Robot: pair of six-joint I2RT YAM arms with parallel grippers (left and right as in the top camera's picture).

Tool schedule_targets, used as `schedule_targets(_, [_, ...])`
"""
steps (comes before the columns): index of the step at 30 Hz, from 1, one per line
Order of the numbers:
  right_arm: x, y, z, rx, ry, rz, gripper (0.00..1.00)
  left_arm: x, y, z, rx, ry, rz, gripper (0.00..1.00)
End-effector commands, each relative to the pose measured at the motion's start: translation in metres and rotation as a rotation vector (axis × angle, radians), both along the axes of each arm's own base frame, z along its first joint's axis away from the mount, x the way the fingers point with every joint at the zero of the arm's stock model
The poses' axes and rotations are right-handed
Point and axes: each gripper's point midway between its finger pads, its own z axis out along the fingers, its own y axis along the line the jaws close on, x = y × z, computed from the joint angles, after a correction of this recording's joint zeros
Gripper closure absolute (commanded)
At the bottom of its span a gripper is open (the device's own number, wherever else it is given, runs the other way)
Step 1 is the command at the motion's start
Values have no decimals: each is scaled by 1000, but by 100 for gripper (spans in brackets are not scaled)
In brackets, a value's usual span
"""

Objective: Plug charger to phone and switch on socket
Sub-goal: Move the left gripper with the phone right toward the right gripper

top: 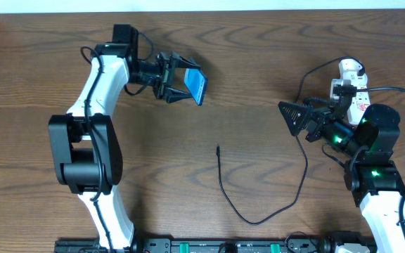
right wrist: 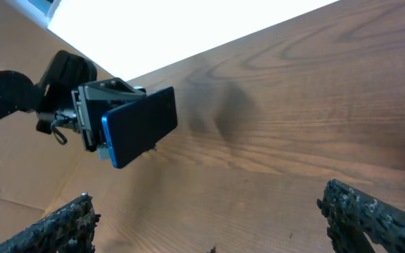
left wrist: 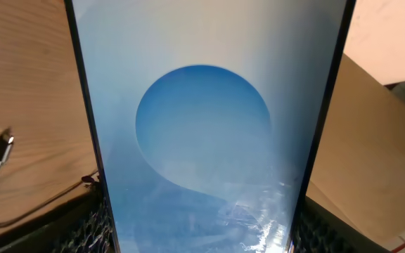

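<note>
The phone (top: 196, 86), slim with a bright blue screen, is lifted off the table with my left gripper (top: 186, 80) shut across its width. In the left wrist view its screen (left wrist: 202, 126) fills the frame between my mesh fingers (left wrist: 83, 228). The right wrist view shows it side-on (right wrist: 140, 126) in that grip. The charger (top: 259, 219) is a thin black cable looping over the table, and its plug tip (top: 218, 148) lies free at the centre. My right gripper (top: 292, 118) hovers open and empty, right of the tip. The white socket (top: 354, 88) lies behind it.
The brown wooden table (top: 259, 56) carries the scene, and its far edge meets a white surface (right wrist: 188, 28). The charger's plug tip (left wrist: 4, 146) lies on the wood left of the phone in the left wrist view. Thick black robot cables (top: 399, 91) run near the socket.
</note>
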Motion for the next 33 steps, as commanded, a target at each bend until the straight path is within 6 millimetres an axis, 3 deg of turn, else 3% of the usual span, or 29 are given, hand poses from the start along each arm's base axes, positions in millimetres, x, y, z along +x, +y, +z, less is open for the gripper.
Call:
schedule_targets(1, [3, 6, 14, 33, -16, 6, 1, -1, -11, 24, -28, -41, -12, 93])
schedule_targets(14, [5, 7, 22, 75, -19, 0, 1, 6, -12, 22, 20, -37, 24, 93])
schedule_targets(28, [3, 11, 33, 116, -13, 24, 1, 6, 3, 58, 160, -161, 111, 93])
schedule_targets(33, [5, 13, 39, 130, -9, 32, 1, 6, 4, 61, 170, -173, 115, 93])
